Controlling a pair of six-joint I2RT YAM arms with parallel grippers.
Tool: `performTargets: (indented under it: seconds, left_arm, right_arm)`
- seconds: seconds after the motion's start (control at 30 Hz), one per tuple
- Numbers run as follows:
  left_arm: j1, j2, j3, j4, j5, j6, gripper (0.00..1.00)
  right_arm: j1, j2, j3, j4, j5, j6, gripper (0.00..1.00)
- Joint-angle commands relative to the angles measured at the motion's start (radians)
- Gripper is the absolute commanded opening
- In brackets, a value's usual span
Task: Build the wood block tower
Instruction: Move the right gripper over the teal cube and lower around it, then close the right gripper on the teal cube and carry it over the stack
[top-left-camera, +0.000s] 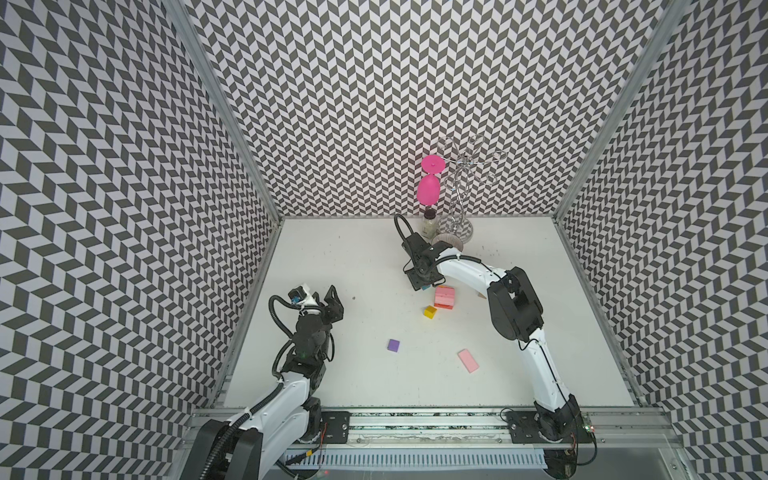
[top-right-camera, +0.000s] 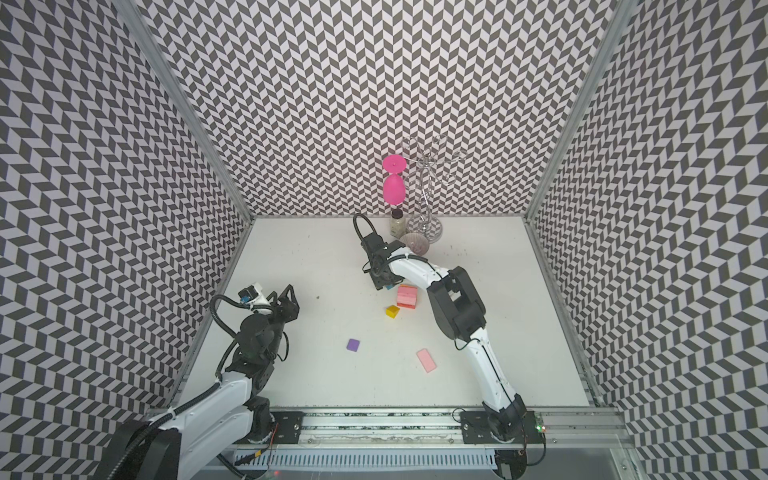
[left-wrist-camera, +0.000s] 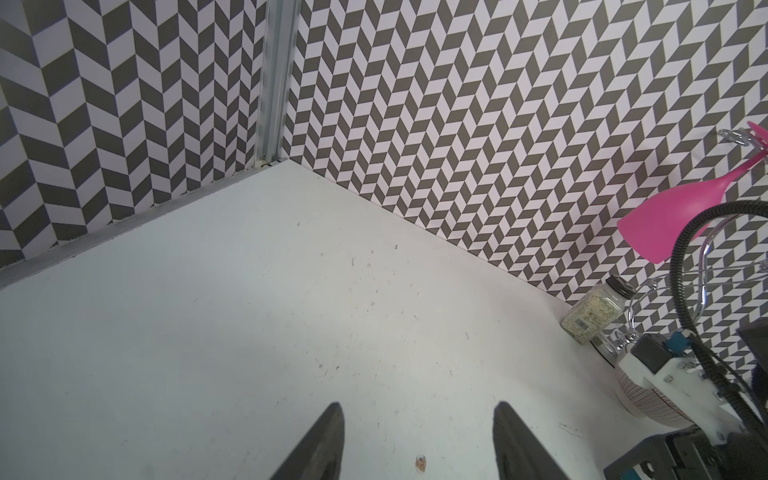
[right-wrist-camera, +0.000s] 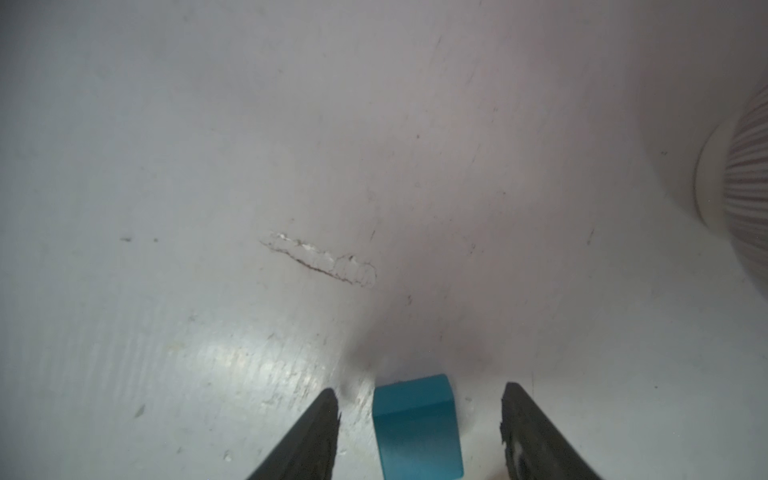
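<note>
A short stack of pink and orange blocks (top-left-camera: 444, 297) stands mid-table, seen in both top views (top-right-camera: 406, 296). Just left of it a teal block (right-wrist-camera: 415, 424) lies on the table between the fingers of my right gripper (right-wrist-camera: 419, 387), which points down over it (top-left-camera: 420, 286). The jaws are open, with a gap on each side of the block. A yellow block (top-left-camera: 430, 311), a purple block (top-left-camera: 393, 345) and a loose pink slab (top-left-camera: 468, 360) lie nearer the front. My left gripper (left-wrist-camera: 419, 405) hovers open and empty at the left (top-left-camera: 332, 293).
At the back stand a chrome rack (top-left-camera: 459, 183) with a pink goblet (top-left-camera: 431, 189) hanging upside down, a spice jar (top-left-camera: 429, 224) and a ribbed bowl (top-left-camera: 449, 240). The bowl (right-wrist-camera: 744, 183) is close behind my right wrist. Patterned walls enclose three sides.
</note>
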Motion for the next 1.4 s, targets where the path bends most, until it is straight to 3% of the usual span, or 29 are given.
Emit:
performTargets:
  seconds: [0.0, 0.43, 1.0, 1.37]
  left_arm:
    - [0.007, -0.016, -0.013, 0.031, 0.004, -0.011, 0.58]
    - [0.007, -0.015, -0.013, 0.031, 0.002, -0.012, 0.58]
    - [0.006, -0.017, -0.014, 0.033, 0.006, -0.012, 0.58]
    - [0.007, -0.019, -0.016, 0.034, 0.006, -0.01, 0.58]
  right_arm:
    - [-0.01, 0.021, 0.022, 0.007, -0.012, -0.016, 0.57]
    - [-0.011, 0.012, -0.014, 0.013, -0.028, -0.009, 0.43]
    - [0.015, -0.034, -0.058, 0.009, -0.005, 0.019, 0.48]
    - [0.019, -0.042, -0.027, 0.008, 0.005, 0.032, 0.3]
